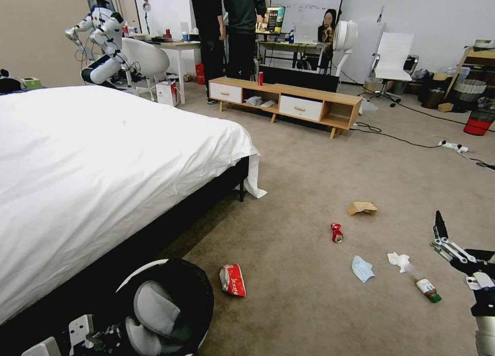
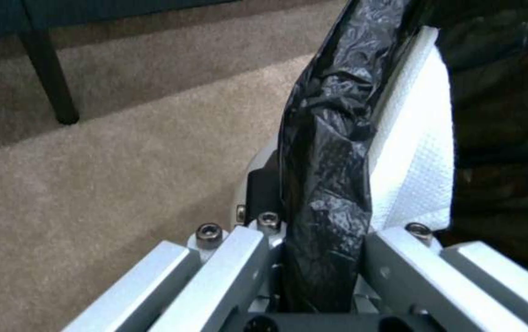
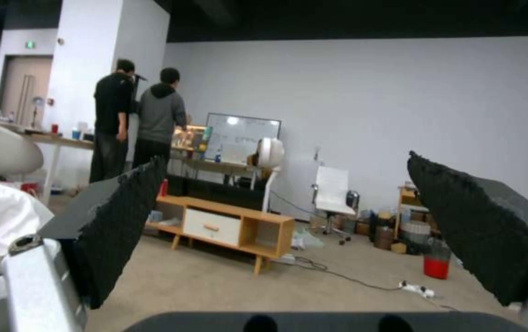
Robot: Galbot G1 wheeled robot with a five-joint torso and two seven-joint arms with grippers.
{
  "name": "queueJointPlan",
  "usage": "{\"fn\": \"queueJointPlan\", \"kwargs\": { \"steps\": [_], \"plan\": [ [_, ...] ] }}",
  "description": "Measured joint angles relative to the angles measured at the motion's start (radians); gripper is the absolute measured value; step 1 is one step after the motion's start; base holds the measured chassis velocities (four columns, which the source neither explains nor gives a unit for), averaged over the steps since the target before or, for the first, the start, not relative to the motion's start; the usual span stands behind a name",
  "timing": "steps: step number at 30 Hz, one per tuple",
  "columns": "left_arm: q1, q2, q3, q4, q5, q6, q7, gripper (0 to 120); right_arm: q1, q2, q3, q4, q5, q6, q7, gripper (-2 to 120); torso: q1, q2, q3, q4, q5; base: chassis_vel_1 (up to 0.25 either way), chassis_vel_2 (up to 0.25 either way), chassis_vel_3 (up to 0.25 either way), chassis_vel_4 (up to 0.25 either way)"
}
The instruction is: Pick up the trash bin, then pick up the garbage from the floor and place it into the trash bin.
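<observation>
The left gripper pinches the bag-lined rim of the trash bin, held low beside the bed, so the first step seems done. The right gripper hangs spread wide and empty. The garbage (nearest is the small bottle) lies on the carpet; the next move calls for lowering toward it.

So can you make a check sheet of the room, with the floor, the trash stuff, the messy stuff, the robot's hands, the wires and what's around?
Surface: beige carpet, litter scattered on it.
Job's things: trash bin, black-lined, held; wrapper, crushed can, face mask, tissue, bottle, paper bag on the floor.
Clutter: upright can on the cabinet.
Hands: left hand shut on the bin rim; right hand open, raised.
Cables: power strip with cords.
Surroundings: bed.
</observation>
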Motion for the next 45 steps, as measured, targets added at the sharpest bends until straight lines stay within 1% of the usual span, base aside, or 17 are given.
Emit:
{"fn": "queueJointPlan", "kwargs": {
  "steps": [6,9,18,20,23,25,28,31,34,38,40,45],
  "plan": [
    [0.009,-0.020,-0.007,-0.024,-0.014,0.000,-0.017,1,0.009,-0.002,-0.018,-0.005,0.006,0.000,-0.001,100,0.000,0.000,0.000,0.0000,0.0000,0.000,0.000,0.000,0.000],
    [0.013,-0.026,-0.008,-0.034,-0.025,0.000,-0.029,1,0.011,-0.002,-0.023,-0.005,0.007,0.002,-0.001,100,0.000,0.000,0.000,-0.0002,0.0000,0.000,0.000,0.000,0.000],
    [0.026,-0.039,-0.014,-0.047,-0.029,0.000,-0.041,1,0.010,-0.002,-0.027,-0.003,0.013,0.015,-0.009,100,0.000,0.000,0.000,0.0000,-0.0001,0.000,0.000,0.000,0.000],
    [0.025,-0.058,-0.008,-0.056,-0.028,0.000,-0.045,1,0.009,-0.003,-0.027,0.001,0.016,0.016,-0.010,100,0.000,0.000,0.000,-0.0001,0.0000,0.000,0.000,0.000,0.000],
    [0.025,-0.066,-0.003,-0.058,-0.023,0.000,-0.045,1,0.009,-0.007,-0.027,0.001,0.021,0.016,-0.010,100,0.000,0.000,0.000,-0.0001,-0.0001,0.000,0.000,0.000,0.000],
    [0.025,-0.085,-0.001,-0.061,-0.009,0.000,-0.044,1,0.011,-0.018,-0.035,-0.001,0.029,0.020,-0.011,100,0.000,0.000,0.000,-0.0001,-0.0001,0.000,0.000,0.000,0.000],
    [0.027,-0.095,0.000,-0.066,-0.002,0.000,-0.040,1,0.016,-0.023,-0.044,-0.003,0.033,0.020,-0.011,100,0.000,0.000,0.000,-0.0001,0.0000,0.000,0.000,0.000,0.000],
    [0.035,-0.118,-0.003,-0.077,0.014,0.000,-0.036,1,0.032,-0.027,-0.067,-0.006,0.038,0.020,-0.011,100,0.000,0.000,0.000,0.0000,-0.0001,0.000,0.000,0.000,0.000],
    [0.041,-0.130,-0.005,-0.083,0.025,0.000,-0.029,1,0.037,-0.031,-0.080,-0.007,0.040,0.021,-0.011,100,0.000,0.000,0.000,0.0001,-0.0001,0.000,0.000,0.000,0.000],
    [0.048,-0.135,-0.006,-0.090,0.044,0.000,-0.017,1,0.041,-0.034,-0.098,-0.011,0.040,0.028,-0.013,100,0.000,0.000,0.000,0.0000,0.0000,0.000,0.000,0.000,0.000],
    [0.053,-0.136,-0.006,-0.098,0.070,0.000,0.000,1,0.051,-0.042,-0.110,-0.014,0.041,0.031,-0.015,100,0.000,0.000,0.000,0.0000,0.0000,0.000,0.000,0.000,0.000],
    [0.050,-0.136,-0.008,-0.097,0.085,0.000,0.010,1,0.057,-0.053,-0.111,-0.014,0.043,0.025,-0.014,100,0.000,0.000,0.000,0.0000,-0.0002,0.000,0.000,0.000,0.000]
  ]
}}
